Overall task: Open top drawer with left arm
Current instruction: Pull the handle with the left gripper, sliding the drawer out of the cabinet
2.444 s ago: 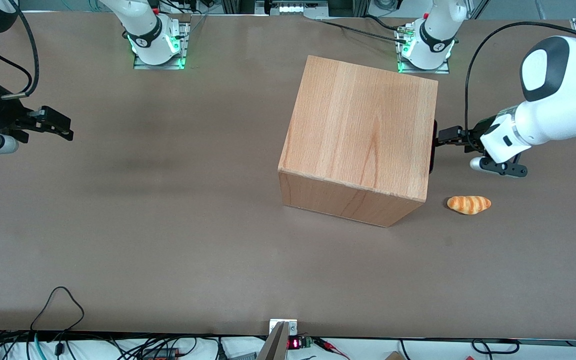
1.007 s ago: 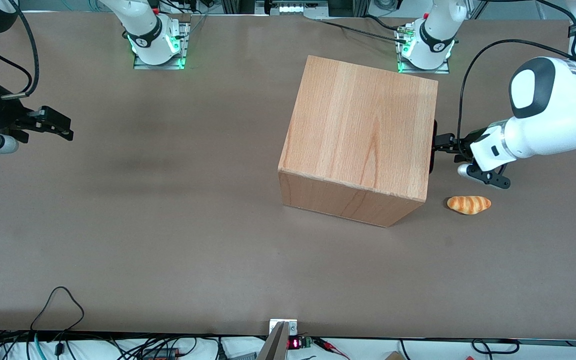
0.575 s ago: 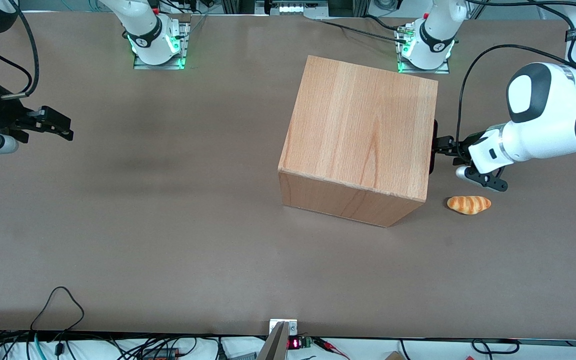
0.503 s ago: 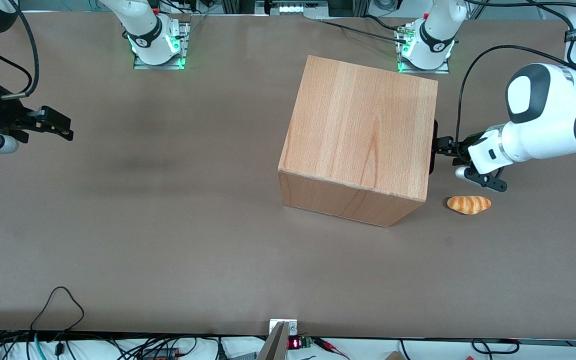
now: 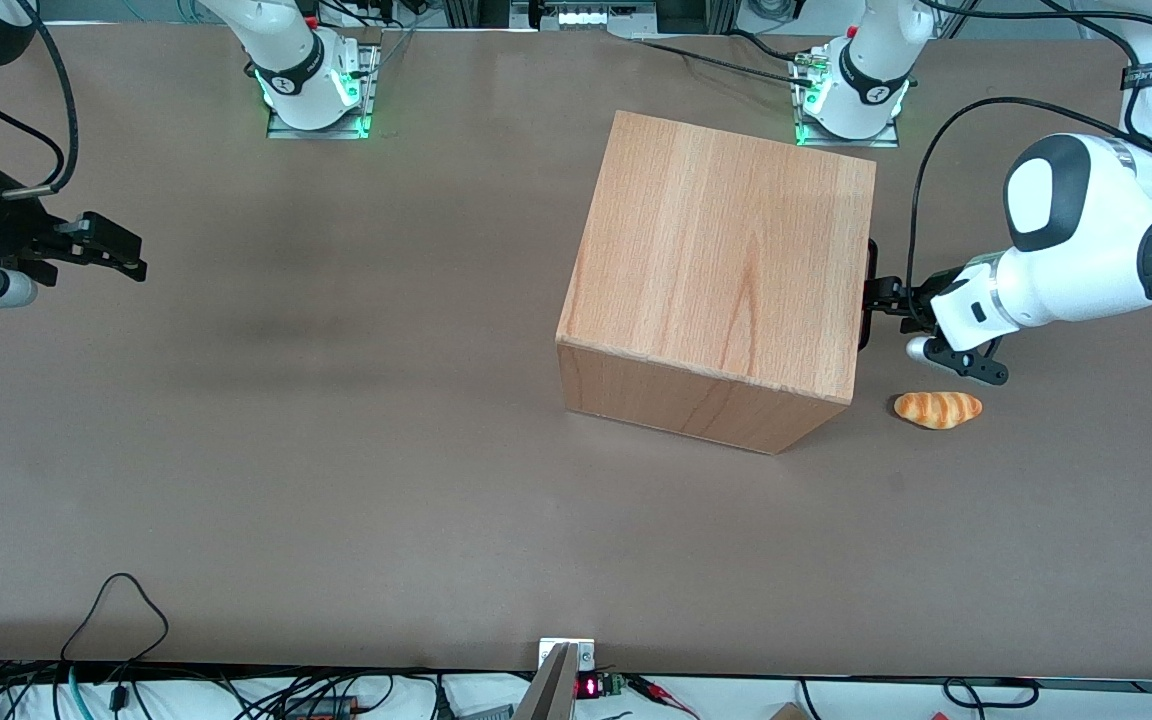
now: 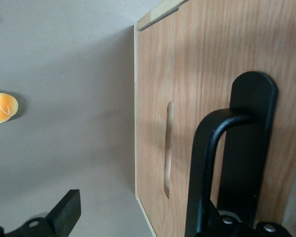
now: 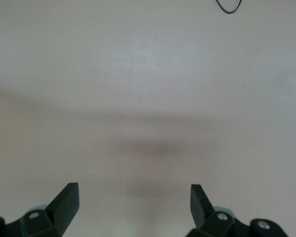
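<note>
The wooden box point(image 5: 726, 270) stands on the table with its drawer side facing the working arm's end. In the front view only the black bar handle point(image 5: 867, 300) of the top drawer shows, at the box's edge; no drawer sticks out. The left arm point(image 5: 1076, 260) reaches level toward it, with the left gripper point(image 5: 886, 298) right at the handle. In the left wrist view the top drawer's light-wood front point(image 6: 197, 64) and its handle point(image 6: 204, 168) fill the right half of the frame. The gripper point(image 6: 133, 219) is open. One finger point(image 6: 64, 217) shows; the handle bar covers the other.
A small croissant point(image 5: 938, 408) lies on the brown table beside the box, nearer the front camera than the gripper; it also shows in the left wrist view point(image 6: 1, 107). A narrow slot point(image 6: 168, 148) is cut in the wood beside the handle.
The left arm has moved down a little, with the gripper still at the handle. The box and croissant have not moved.
</note>
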